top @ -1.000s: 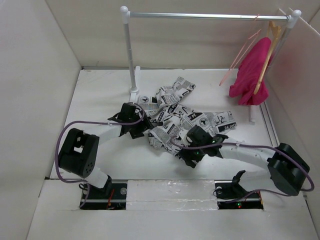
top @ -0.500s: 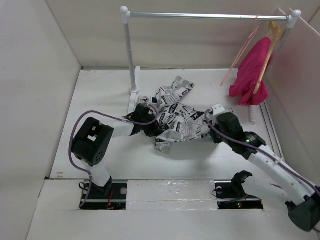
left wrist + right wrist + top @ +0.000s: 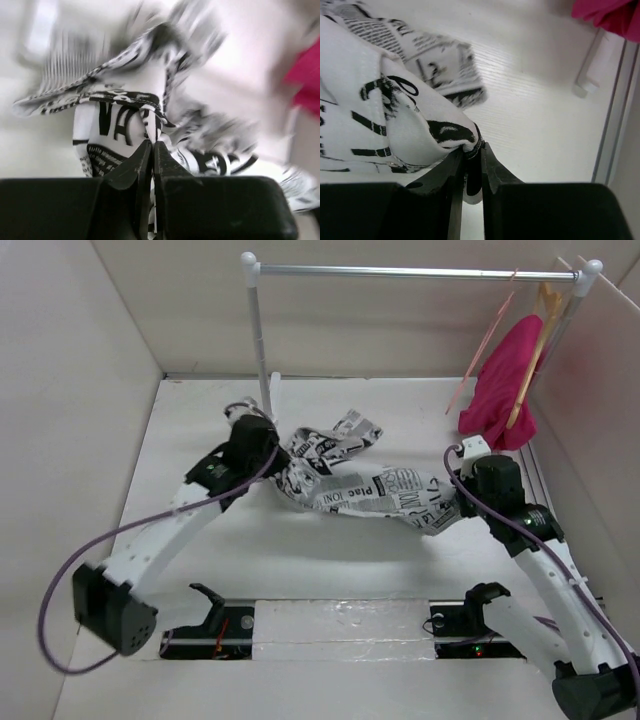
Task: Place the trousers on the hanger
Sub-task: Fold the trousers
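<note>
Your left gripper (image 3: pixel 151 148) is pinched shut on a fold of the trousers (image 3: pixel 352 487). In its wrist view the two black fingers meet with only thin cloth between them, though much of that view is smeared with blur. Your right gripper (image 3: pixel 473 150) is clamped just as tightly on a stitched hem at the other end, the soft cloth bulging in a rounded pleat above its tips.

Between the two grips the trousers run as a long, twisted band across the middle of the white table (image 3: pixel 200 540), the left end farther from you than the right. The cloth is limp and crumpled, white, and printed all over with black newsprint lettering and small pictures. One loose leg end fans out toward the far side, just right of the white post (image 3: pixel 258 350). From above you cannot tell whether the middle of the band touches the table.

The hanger (image 3: pixel 488 340) is at the far right, hooked on the metal rail (image 3: pixel 410 272). It is a thin salmon wire, slender as a cord, slanting down to the left, well apart from the trousers. Just right of it, a magenta garment (image 3: pixel 500 385) hangs in soft folds from a pale wooden hanger (image 3: pixel 541 328).
</note>
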Available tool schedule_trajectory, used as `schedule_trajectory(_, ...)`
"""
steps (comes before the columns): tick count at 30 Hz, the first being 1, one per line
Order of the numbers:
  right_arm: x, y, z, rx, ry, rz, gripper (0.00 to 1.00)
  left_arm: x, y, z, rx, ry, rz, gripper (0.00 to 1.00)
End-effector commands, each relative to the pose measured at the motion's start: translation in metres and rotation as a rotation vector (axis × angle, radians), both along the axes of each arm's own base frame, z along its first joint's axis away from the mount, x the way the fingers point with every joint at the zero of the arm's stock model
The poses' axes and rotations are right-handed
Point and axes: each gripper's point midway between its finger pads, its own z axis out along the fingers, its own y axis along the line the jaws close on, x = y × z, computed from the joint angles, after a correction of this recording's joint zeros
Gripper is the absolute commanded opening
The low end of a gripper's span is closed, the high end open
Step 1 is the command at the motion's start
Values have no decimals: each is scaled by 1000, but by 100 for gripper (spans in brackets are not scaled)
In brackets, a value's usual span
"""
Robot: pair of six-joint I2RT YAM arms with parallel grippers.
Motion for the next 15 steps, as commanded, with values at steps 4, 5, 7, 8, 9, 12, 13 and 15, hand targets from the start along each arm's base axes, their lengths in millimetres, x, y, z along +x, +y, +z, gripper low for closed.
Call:
schedule_trajectory(4, -12, 23, 14, 49, 4, 164, 0, -56, 141, 99, 272, -163, 408, 3)
schedule_trajectory(5, -16, 25, 9, 60, 25, 173, 0, -62, 153, 105, 287, -176, 457, 10)
schedule_trajectory(7, -32, 30, -13, 66, 126, 206, 0, -72, 158, 109, 303, -191, 423, 69)
schedule_trajectory(8, -41, 36, -21, 91, 173, 241, 0, -75, 154, 102, 311, -168, 381, 97)
schedule_trajectory(9, -53, 40, -29, 97, 227, 278, 0, -78, 154, 96, 330, -143, 369, 99)
schedule_trajectory(12, -78, 74, -40, 143, 290, 456, 0, -79, 167, 73, 395, -91, 406, 99)
schedule_trajectory(13, -86, 87, -34, 105, 283, 531, 0, -71, 167, 75, 381, -117, 420, 99)
schedule_trajectory(15, -100, 104, -46, 72, 358, 639, 0, -64, 167, 55, 391, -83, 412, 99)
